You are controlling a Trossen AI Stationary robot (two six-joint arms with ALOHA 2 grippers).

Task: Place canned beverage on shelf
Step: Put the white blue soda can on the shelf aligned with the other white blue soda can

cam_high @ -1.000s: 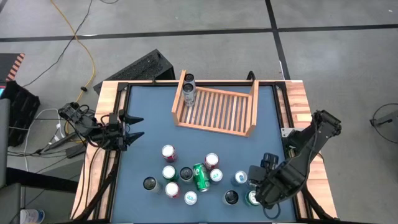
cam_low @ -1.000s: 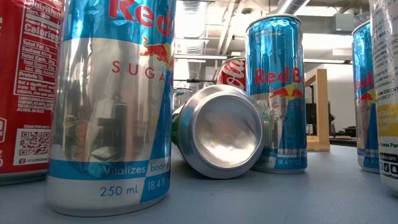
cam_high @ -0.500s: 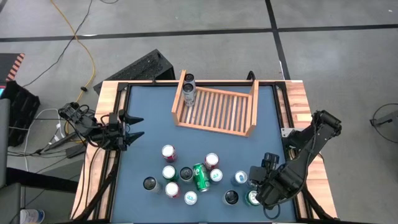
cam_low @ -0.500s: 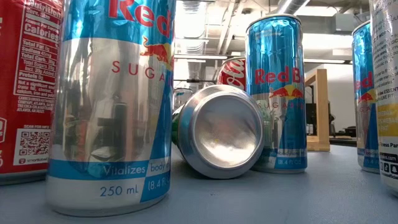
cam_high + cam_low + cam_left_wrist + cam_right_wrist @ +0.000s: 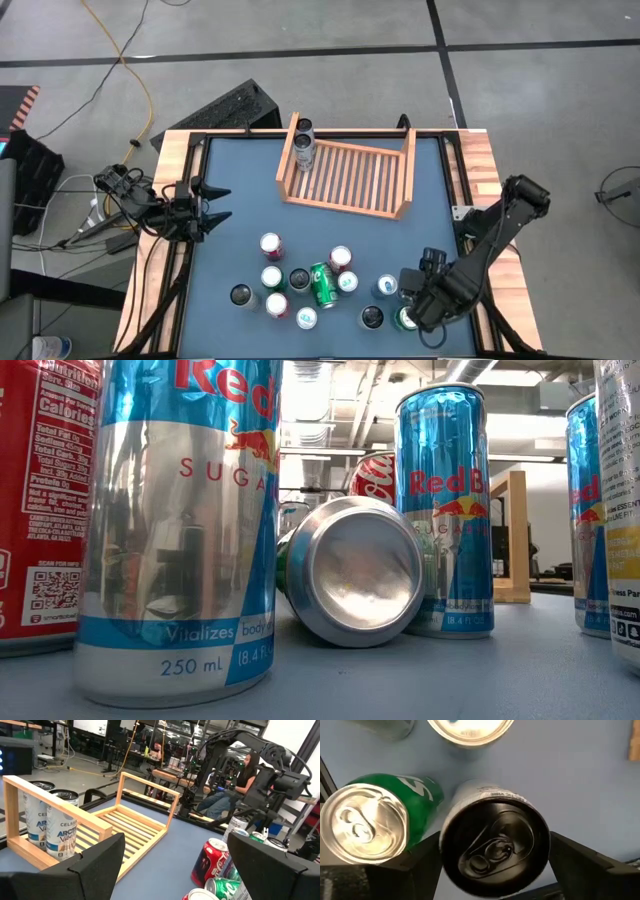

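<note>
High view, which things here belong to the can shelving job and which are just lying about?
Job:
- shelf
- two cans already in it
- loose cans
- black-topped can between right claw's fingers

Lying about:
- yellow cable
- black speckled box

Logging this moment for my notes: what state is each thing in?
shelf: on the table, two cans upright in its left end
green can: on its side among the upright cans
black-topped can: upright, between the right end effector's open fingers
right end effector: open, low over the near right cans
left end effector: open, waiting at the table's left edge
</note>
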